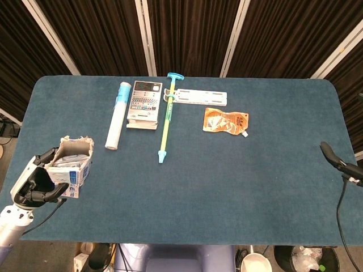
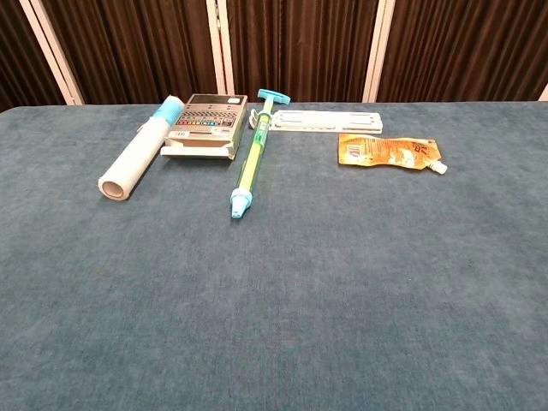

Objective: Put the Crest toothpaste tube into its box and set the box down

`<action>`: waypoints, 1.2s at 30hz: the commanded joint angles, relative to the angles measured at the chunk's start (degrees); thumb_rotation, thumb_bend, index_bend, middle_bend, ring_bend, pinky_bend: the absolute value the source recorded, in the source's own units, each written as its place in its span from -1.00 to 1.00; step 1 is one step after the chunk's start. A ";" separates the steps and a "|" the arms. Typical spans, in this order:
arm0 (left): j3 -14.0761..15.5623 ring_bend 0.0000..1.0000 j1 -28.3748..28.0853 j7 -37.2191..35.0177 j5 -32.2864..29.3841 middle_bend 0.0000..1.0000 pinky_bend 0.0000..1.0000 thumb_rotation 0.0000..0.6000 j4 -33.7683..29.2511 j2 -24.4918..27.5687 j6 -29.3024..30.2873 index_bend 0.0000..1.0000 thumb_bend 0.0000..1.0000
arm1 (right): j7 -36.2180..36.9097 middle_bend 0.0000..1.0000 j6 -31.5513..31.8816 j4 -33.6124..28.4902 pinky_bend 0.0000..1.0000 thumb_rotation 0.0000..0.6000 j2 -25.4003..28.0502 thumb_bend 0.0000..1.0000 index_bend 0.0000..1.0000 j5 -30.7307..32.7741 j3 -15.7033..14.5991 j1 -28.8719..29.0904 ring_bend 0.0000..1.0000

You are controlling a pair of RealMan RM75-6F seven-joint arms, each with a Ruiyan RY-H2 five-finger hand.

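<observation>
Left hand (image 1: 35, 186), black-fingered with a white back, at the near-left edge of the dark blue felt-covered table (image 1: 238, 187), well to the near left of the long green-and-blue syringe-like pump (image 1: 165, 120): fingers curled around the white-and-blue cardboard toothpaste box (image 1: 70, 165), whose torn open end faces up; whether the tube lies inside cannot be told. White paper roll with a light blue end (image 1: 116, 114), just left of the pump, lying lengthwise toward the far edge. Grey printed cardboard box with a coloured row (image 1: 144, 102), between the roll and the pump, touching or nearly touching the pump's upper shaft. Pump itself, near the table's middle, T-handle toward the far edge, tip toward the near side. White flat perforated strip (image 1: 199, 97), right of the pump's handle, lying crosswise. Orange foil spout pouch (image 1: 226, 122), right of the pump's shaft, nearer than the strip. Right hand (image 1: 338, 162), far right of the pump beyond the table's right edge: only one dark finger shows; state of the fingers cannot be told
</observation>
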 commanded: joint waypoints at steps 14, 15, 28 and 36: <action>-1.75 -0.61 1.45 42.17 -12.51 0.04 -0.40 1.00 -9.14 -3.68 1.36 0.03 -0.29 | -0.60 -0.75 -2.76 -1.09 -1.00 1.00 0.17 -0.56 -0.55 -0.30 0.93 1.52 -0.78; -1.83 -0.61 1.35 45.20 -12.84 0.03 -0.40 1.00 -9.56 -4.23 1.28 0.02 -0.29 | -0.33 -0.75 -2.47 -1.03 -1.00 1.00 0.09 -0.56 -0.55 -0.69 0.60 1.06 -0.78; -1.97 -0.61 -1.17 70.37 -18.30 -0.01 -0.40 1.00 -4.86 -13.24 -2.44 -0.02 -0.29 | -1.39 -0.75 -3.84 -1.38 -1.00 1.00 -0.50 -0.56 -0.55 -0.27 1.46 1.95 -0.78; -1.22 -0.63 -3.48 75.83 -21.68 -0.03 -0.40 1.00 1.15 -21.51 -6.98 -0.03 -0.29 | 0.71 -0.75 -1.61 -0.19 -1.00 1.00 0.24 -0.56 -0.55 -2.48 -0.27 -1.28 -0.78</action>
